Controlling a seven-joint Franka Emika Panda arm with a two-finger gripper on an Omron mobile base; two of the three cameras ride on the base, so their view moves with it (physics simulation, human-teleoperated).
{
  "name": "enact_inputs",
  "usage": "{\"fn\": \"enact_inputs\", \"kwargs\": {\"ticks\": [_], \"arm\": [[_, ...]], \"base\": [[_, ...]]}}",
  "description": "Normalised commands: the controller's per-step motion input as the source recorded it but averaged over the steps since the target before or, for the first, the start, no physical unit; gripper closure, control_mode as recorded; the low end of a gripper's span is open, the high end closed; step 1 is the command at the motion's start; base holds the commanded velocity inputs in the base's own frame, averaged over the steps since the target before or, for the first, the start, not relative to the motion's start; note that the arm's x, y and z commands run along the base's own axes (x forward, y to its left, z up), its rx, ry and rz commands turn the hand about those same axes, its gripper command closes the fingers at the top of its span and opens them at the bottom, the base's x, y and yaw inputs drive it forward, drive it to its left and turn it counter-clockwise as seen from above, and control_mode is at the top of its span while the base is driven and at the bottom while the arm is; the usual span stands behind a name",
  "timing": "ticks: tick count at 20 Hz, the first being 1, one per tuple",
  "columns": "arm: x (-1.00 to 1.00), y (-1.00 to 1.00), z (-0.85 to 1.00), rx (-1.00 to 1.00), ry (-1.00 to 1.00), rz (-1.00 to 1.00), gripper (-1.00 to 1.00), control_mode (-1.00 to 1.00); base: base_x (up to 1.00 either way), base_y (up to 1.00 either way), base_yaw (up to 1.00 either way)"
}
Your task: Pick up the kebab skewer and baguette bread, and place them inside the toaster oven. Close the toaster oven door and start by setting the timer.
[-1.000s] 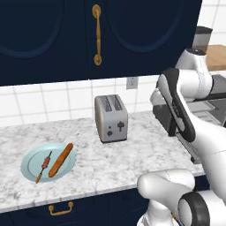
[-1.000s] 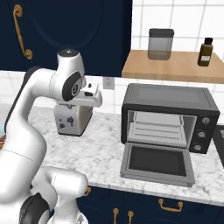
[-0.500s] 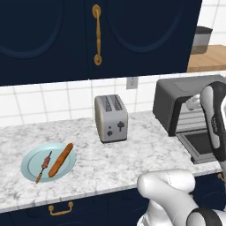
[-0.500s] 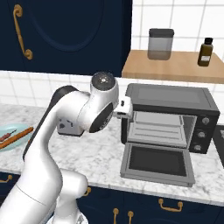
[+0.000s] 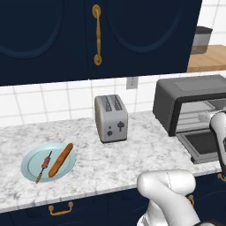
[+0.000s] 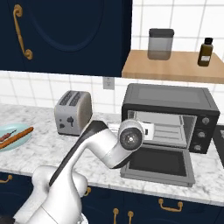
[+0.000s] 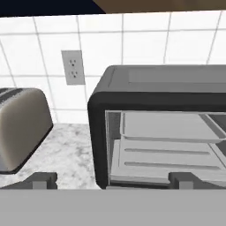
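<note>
Facing the open oven (image 7: 145, 95), the gripper (image 7: 112, 180) is held with jaws wide and empty; skewer (image 5: 44, 165) and baguette (image 5: 61, 160) should be approached from above, lengthwise.

I can read no text, brand, number or sign anywhere in front of me. The toaster oven (image 6: 169, 117) shows round knobs on its right panel with no legible markings, the silver toaster (image 5: 111, 118) has two small dark controls without lettering, and the dark bottle (image 6: 205, 52) on the wooden shelf (image 6: 175, 66) carries a pale label too small to make out. The wall outlet (image 7: 73, 67) has only its slots.
</note>
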Motion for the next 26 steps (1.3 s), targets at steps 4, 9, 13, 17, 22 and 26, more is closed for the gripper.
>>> {"fn": "enact_inputs", "kwargs": {"ticks": [4, 9, 13, 17, 22, 26], "arm": [[0.22, -0.94, 0.00, 0.00, 0.00, -0.04, -1.00, -1.00], [0.51, -0.59, 0.00, 0.00, 0.00, -0.03, -1.00, -1.00], [0.34, -0.41, -0.25, 0.00, 0.00, 0.00, -1.00, -1.00], [0.16, -0.29, -0.67, -0.03, 0.00, -0.02, -1.00, -1.00], [0.53, -0.23, -0.08, 0.00, 0.00, -0.01, -1.00, -1.00], [0.51, -0.19, 0.00, 0.00, 0.00, -0.01, -1.00, -1.00]], "base": [[0.00, 0.00, 0.00], [0.00, 0.00, 0.00], [0.00, 0.00, 0.00], [0.00, 0.00, 0.00], [0.00, 0.00, 0.00], [0.00, 0.00, 0.00]]}}
